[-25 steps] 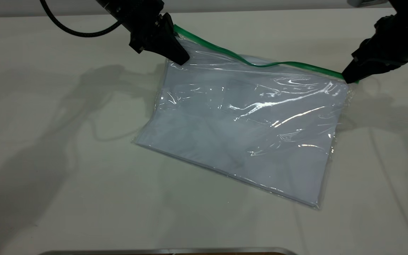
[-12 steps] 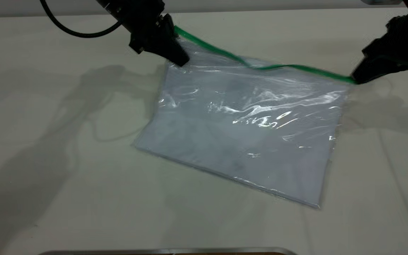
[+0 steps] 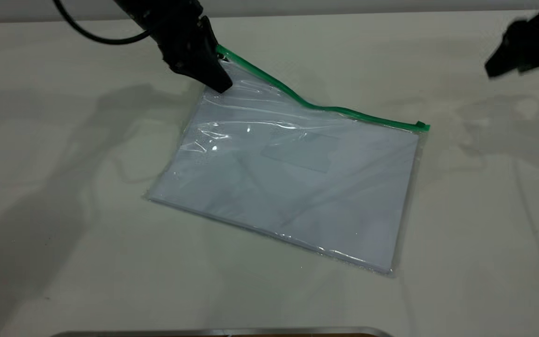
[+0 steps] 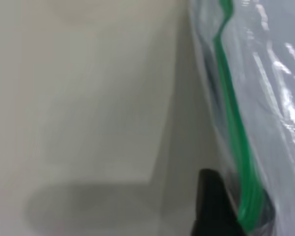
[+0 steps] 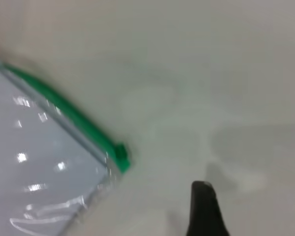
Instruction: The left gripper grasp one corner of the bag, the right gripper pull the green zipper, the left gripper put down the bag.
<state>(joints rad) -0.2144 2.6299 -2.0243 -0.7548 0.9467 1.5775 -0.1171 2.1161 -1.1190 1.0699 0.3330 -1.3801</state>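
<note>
While left gripper (image 3: 217,77) releases corner (image 3: 222,52), right gripper (image 3: 496,70) aloft

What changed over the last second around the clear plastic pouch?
The right gripper let go of the green zipper and drew up and away; the clear plastic pouch sagged flatter and shifted left. The left gripper is now releasing its corner.

The left gripper (image 3: 220,84) reaches down from the far side onto the bag's (image 3: 293,182) far left corner (image 3: 222,58), its jaws opening around the plastic there. The right gripper (image 3: 494,71) hangs in the air well clear of the bag's far right end, holding nothing; whether its jaws are parted is hard to make out.
</note>
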